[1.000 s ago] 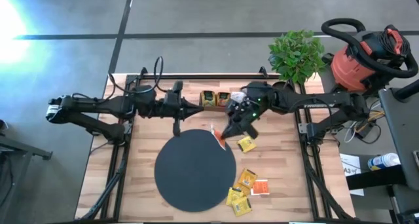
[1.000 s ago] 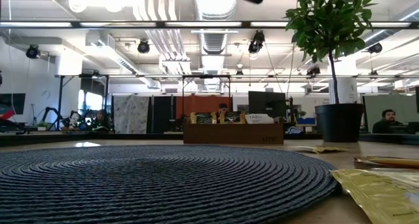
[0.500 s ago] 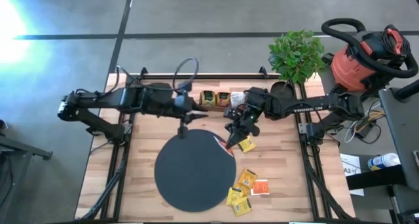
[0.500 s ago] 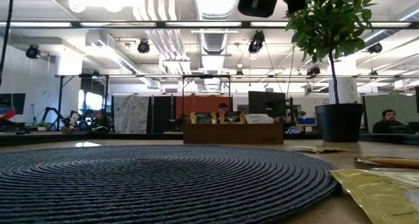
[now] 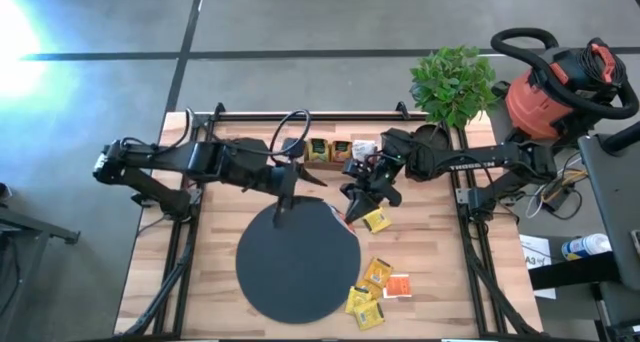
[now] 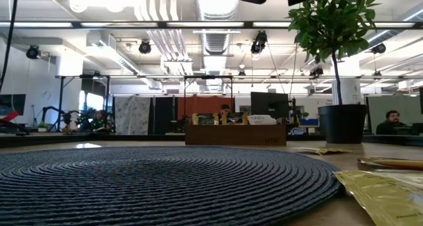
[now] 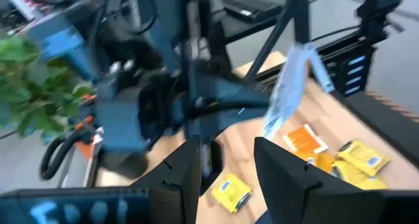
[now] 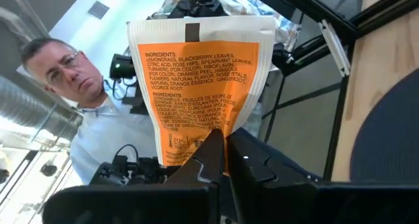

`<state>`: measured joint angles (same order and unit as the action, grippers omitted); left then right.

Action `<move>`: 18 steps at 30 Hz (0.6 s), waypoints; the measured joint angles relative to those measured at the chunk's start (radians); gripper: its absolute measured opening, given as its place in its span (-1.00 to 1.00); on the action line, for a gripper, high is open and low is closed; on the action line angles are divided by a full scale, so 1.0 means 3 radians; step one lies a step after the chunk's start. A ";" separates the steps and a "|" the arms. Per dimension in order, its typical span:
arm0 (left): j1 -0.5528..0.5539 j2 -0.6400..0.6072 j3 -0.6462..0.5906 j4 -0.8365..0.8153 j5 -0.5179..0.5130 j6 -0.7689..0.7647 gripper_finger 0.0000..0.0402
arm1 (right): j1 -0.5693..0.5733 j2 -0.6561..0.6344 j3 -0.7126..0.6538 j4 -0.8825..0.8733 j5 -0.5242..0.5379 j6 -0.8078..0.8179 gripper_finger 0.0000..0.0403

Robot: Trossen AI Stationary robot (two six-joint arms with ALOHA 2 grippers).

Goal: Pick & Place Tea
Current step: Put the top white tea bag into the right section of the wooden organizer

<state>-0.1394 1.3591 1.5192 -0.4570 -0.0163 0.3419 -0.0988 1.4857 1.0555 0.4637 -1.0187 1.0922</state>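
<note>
Both arms have drawn together over the table's far side: my right gripper (image 8: 219, 149) pinches an orange-red tea sachet (image 8: 200, 86), left fingers (image 7: 285, 165) parted, empty. Other sachets (image 5: 375, 272) remain beside the black disc (image 5: 297, 257).

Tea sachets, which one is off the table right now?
The orange-and-white sachet, pinched in the right gripper near the black mat; the others lie flat on the table or stand in the wooden box.
</note>
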 joint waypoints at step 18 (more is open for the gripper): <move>0.0013 0.0203 -0.0004 0.0128 0.0434 -0.0079 -0.33 | -0.0054 0.0001 -0.0018 -0.0009 0.0013 -0.0010 -0.94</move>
<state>-0.1356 1.4200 1.5181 -0.4185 0.1139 0.3181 -0.1150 1.4860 1.0500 0.4611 -1.0148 1.0892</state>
